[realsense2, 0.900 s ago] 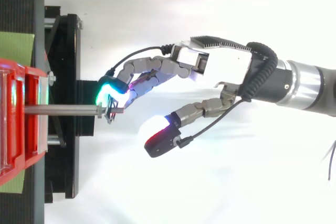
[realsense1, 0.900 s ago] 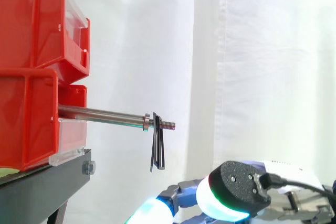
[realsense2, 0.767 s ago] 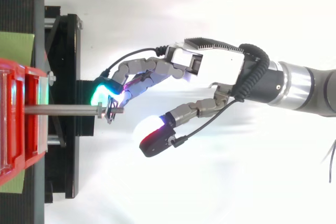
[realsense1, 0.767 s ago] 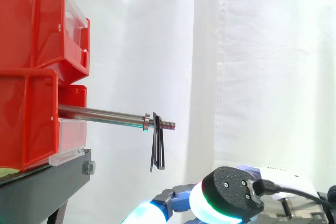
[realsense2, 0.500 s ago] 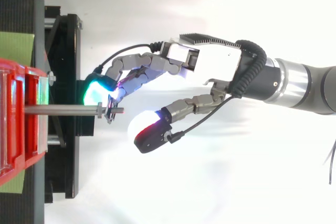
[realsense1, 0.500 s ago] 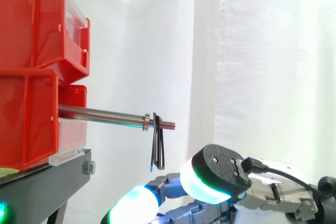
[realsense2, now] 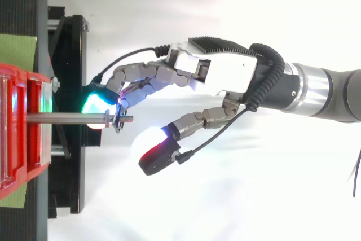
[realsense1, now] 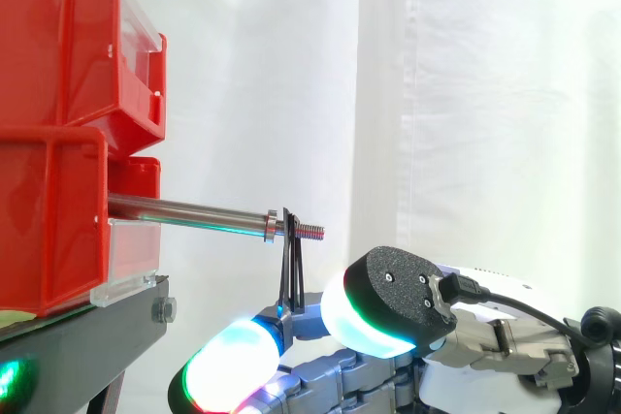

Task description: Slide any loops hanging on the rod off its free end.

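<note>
Risen hand [realsense2: 225,74] nears thin black loops [realsense1: 291,273] on metal rod [realsense1: 184,210].

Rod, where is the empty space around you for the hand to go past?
Bare room lies above the rod, right of the upper red bin, and past its threaded tip, above the hand. Below the tip it is crowded: the loops hang there with the hand's fingers under them, and the black stand beside.

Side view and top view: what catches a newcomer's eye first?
The hand with glowing fingertips, reaching in low from the right under the tip of the steel rod. Next, the stacked red bins at left, with the rod jutting from them and black loops hanging near its threaded end.
</note>
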Controlling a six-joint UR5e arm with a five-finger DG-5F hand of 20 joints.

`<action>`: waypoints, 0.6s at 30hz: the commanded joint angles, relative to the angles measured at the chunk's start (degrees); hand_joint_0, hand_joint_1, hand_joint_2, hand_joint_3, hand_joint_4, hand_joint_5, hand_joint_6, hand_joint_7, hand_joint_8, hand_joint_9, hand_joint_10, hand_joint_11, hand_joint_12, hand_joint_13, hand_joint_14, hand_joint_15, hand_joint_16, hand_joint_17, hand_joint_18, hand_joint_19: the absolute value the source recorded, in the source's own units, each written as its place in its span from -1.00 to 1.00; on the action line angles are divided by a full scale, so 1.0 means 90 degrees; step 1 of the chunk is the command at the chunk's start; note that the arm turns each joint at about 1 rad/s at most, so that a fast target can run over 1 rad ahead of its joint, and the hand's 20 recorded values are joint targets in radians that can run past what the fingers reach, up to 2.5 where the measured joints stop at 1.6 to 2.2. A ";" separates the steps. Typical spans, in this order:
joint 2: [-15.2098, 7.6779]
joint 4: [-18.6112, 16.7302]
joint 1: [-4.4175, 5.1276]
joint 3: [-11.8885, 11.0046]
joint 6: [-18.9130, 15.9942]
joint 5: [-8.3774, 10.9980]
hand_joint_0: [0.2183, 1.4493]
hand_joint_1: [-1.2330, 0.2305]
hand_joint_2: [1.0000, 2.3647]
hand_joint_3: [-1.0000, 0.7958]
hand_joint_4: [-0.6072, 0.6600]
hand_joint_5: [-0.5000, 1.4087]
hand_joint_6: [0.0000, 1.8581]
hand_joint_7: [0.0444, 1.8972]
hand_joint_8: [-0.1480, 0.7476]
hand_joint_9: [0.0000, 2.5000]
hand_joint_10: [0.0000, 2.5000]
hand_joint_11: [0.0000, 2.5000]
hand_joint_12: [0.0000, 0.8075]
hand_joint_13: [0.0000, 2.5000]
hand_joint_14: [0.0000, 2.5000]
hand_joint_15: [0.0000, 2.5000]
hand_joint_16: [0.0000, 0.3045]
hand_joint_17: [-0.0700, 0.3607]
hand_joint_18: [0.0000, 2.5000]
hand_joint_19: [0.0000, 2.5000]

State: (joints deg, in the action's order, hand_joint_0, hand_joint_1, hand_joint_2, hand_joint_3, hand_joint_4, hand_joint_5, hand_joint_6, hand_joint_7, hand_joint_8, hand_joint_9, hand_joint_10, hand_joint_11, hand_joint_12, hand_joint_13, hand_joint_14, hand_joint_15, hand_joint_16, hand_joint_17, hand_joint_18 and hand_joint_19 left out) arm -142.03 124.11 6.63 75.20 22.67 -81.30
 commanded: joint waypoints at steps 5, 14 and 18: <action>0.0000 -0.0020 0.0006 -0.0036 0.0118 -0.0010 -0.41 -0.12 -0.98 -0.30 0.48 -0.62 -0.46 0.01 -0.02 -0.36 -0.99 -0.78 -0.06 -0.37 -0.99 -0.66 -0.58 0.00 -0.49 -0.47; 0.0000 -0.0128 0.0016 -0.0055 0.0147 0.0000 -0.38 -0.09 -0.98 -0.29 0.44 -0.61 -0.46 0.08 -0.02 -0.36 -0.99 -0.78 -0.07 -0.37 -0.99 -0.66 -0.58 0.00 -0.49 -0.47; 0.0000 -0.0128 0.0025 -0.0065 0.0147 0.0000 -0.38 -0.09 -0.98 -0.29 0.41 -0.60 -0.46 0.14 -0.02 -0.36 -0.99 -0.78 -0.07 -0.37 -0.99 -0.66 -0.58 0.00 -0.49 -0.47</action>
State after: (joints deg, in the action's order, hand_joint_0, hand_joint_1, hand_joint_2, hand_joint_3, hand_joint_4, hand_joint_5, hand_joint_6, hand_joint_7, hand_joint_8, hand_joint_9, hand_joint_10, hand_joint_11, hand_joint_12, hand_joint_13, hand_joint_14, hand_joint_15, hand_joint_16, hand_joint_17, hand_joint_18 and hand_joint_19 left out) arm -142.03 122.97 6.82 74.66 23.99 -81.31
